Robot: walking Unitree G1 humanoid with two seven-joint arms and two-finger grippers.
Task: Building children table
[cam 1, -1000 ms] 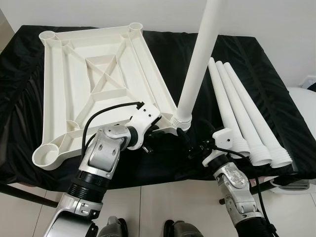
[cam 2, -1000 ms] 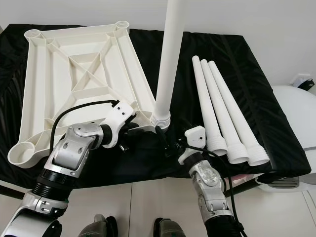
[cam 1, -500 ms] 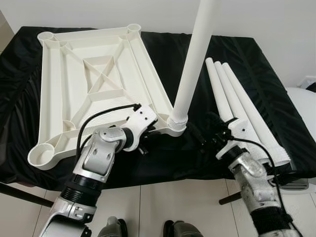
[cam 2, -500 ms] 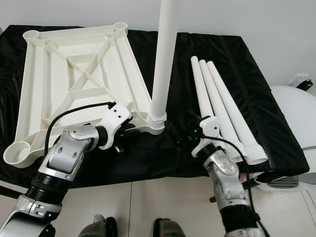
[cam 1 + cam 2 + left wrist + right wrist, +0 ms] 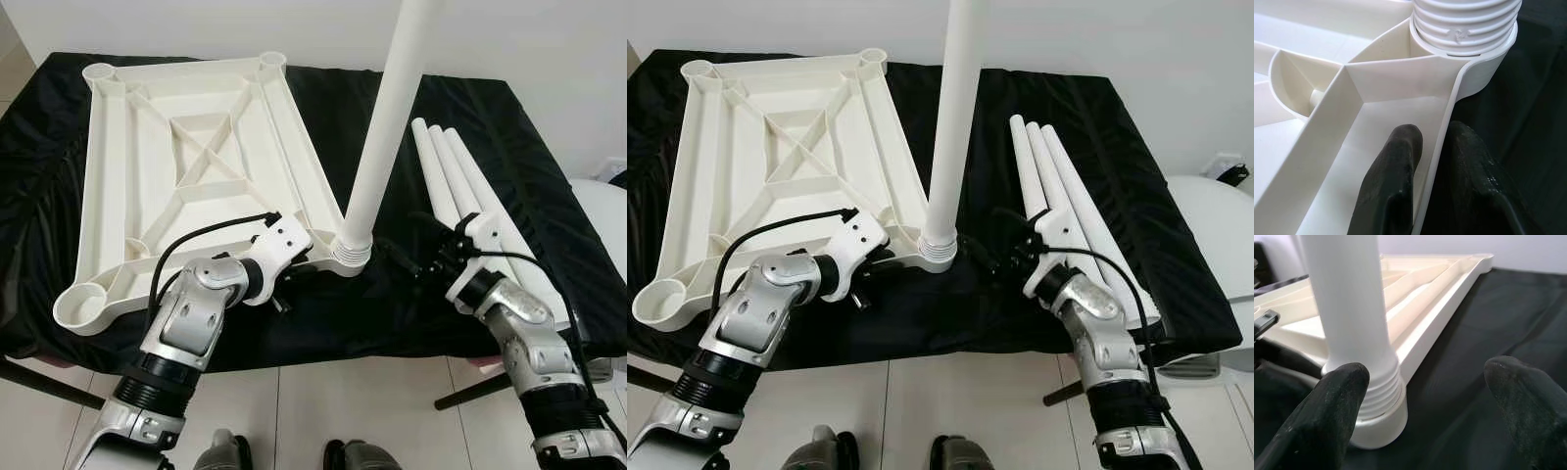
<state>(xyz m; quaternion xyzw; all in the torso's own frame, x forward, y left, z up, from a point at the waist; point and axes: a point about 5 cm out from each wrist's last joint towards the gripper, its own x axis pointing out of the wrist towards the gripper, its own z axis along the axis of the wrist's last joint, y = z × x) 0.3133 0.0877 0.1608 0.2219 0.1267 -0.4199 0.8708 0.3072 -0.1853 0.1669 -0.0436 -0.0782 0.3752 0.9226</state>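
Observation:
The white tabletop (image 5: 186, 166) lies upside down on the black cloth, ribs facing up. One white leg (image 5: 385, 137) stands upright in its near right corner socket (image 5: 351, 257). My left gripper (image 5: 1432, 142) is shut on the tabletop's rim wall just beside that socket, one finger on each side of the wall. My right gripper (image 5: 409, 243) is open, a short way right of the leg's threaded base and not touching it; its fingers (image 5: 1342, 387) are spread wide. Three loose legs (image 5: 460, 191) lie side by side behind my right wrist.
A black cloth (image 5: 549, 225) covers the work table, whose front edge runs just below my arms. A white rounded object (image 5: 605, 201) stands off the table's right end. Tiled floor (image 5: 323, 401) lies below.
My right gripper has drawn back from the leg's base, moving right and slightly up toward the loose legs. The left gripper has kept its hold on the rim. The camera shifted a little.

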